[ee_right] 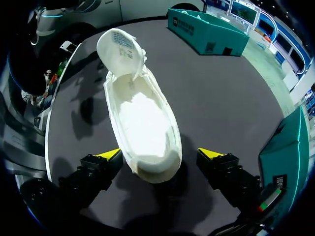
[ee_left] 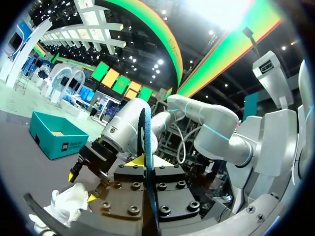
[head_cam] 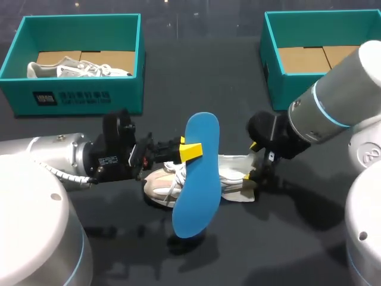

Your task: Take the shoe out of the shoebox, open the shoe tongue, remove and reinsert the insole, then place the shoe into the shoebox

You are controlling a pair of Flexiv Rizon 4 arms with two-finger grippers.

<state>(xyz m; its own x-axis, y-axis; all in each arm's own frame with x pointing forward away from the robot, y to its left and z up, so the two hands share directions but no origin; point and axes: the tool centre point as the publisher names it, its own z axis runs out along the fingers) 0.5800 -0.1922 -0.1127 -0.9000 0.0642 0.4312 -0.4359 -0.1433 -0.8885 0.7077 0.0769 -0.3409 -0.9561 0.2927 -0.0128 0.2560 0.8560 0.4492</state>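
A blue insole [head_cam: 196, 179] hangs upright above the table, pinched near its upper part by my left gripper [head_cam: 190, 150], which is shut on it. In the left wrist view the insole [ee_left: 147, 147] shows edge-on between the yellow tips of my left gripper [ee_left: 146, 164]. Below it a white shoe [head_cam: 229, 179] lies on the table, its tongue [ee_right: 120, 46] folded open and its inside bare. My right gripper [ee_right: 160, 155] stands open astride the shoe's heel [ee_right: 152, 167]. In the head view it [head_cam: 250, 161] sits at the shoe's right end.
A teal shoebox [head_cam: 77, 95] at the back left holds another white shoe [head_cam: 77, 70]. A second teal shoebox [head_cam: 280, 65] at the back right shows only its cardboard floor. The dark table [head_cam: 268, 238] stretches toward the front.
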